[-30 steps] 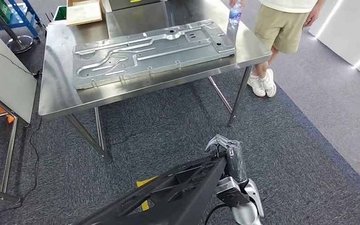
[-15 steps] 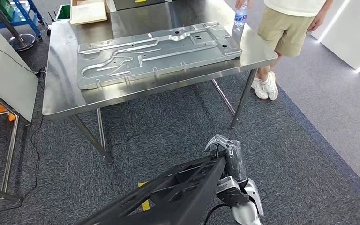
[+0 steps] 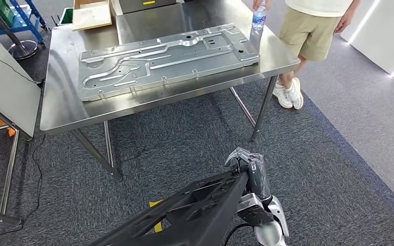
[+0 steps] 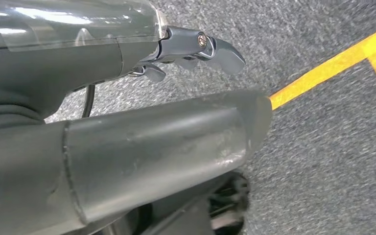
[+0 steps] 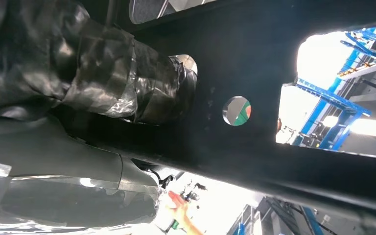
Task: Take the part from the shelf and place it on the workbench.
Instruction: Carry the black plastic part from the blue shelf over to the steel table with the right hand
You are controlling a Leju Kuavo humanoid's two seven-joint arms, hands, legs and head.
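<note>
Well ahead of my right robot hand (image 3: 250, 171) stands the steel tabletop (image 3: 61, 102), most of it taken by a long stamped metal panel (image 3: 166, 59); a bare strip runs along its near edge, likely where my load belongs. I carry the black framed part (image 3: 195, 210) at a slant, its far end at my right robot hand, whose wrapped fingers (image 5: 127, 83) curl around a bar. My left robot hand (image 4: 196, 46) shows spread fingertips; its grip I cannot tell. A person (image 3: 313, 25) beyond holds a water bottle (image 3: 258, 18).
</note>
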